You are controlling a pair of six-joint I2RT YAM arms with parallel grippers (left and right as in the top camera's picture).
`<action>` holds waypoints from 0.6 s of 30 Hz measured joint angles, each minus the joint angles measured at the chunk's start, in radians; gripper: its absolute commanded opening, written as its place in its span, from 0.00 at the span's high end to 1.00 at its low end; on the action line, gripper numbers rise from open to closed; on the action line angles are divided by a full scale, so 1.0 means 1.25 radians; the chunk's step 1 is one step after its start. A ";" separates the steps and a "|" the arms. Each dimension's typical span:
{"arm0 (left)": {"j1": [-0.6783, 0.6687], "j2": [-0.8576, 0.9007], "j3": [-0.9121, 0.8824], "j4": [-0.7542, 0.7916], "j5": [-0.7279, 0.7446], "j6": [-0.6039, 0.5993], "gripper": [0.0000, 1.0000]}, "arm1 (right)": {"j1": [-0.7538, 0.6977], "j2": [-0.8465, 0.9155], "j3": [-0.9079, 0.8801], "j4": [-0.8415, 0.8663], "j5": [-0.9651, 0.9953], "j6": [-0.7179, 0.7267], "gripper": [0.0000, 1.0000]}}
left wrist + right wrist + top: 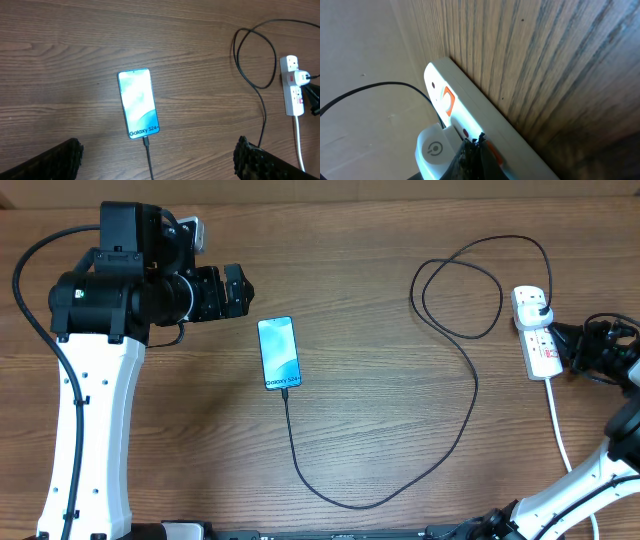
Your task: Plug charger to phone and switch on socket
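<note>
The phone (279, 353) lies screen up mid-table, lit blue-teal; it also shows in the left wrist view (138, 103). The black charger cable (455, 435) runs from its near end, where the tip (146, 142) is plugged in, and loops round to the socket (535, 332), a white power strip at the right edge. A white adapter (436, 148) sits in the strip (470, 115) next to an orange-red switch (448, 100). My right gripper (476, 141) is shut, its tips touching the strip beside the adapter. My left gripper (157, 159) is open and empty, above the table left of the phone.
The strip's thick white cord (558, 425) runs toward the front edge at the right. The black cable forms a loop (455, 295) between the phone and the strip. The strip lies close to the table's right edge.
</note>
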 measured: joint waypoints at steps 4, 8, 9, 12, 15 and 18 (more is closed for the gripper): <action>0.000 0.000 0.000 0.000 0.000 0.000 0.01 | 0.002 0.000 0.004 -0.008 0.002 -0.003 0.96; 0.000 0.000 0.000 0.000 0.000 0.000 0.00 | 0.002 0.000 0.008 -0.029 0.004 -0.006 0.96; 0.000 0.000 0.000 0.000 0.000 0.000 0.00 | 0.002 -0.001 0.010 -0.038 0.006 -0.007 0.96; 0.000 0.000 0.000 0.000 0.000 0.000 0.00 | 0.002 -0.005 0.013 -0.059 0.014 -0.015 0.96; 0.000 0.000 0.000 0.000 0.000 0.000 0.00 | 0.003 -0.007 0.013 -0.061 0.021 -0.021 0.96; 0.000 0.000 0.000 0.000 0.000 0.000 0.00 | 0.008 -0.009 0.012 -0.051 0.030 -0.024 0.96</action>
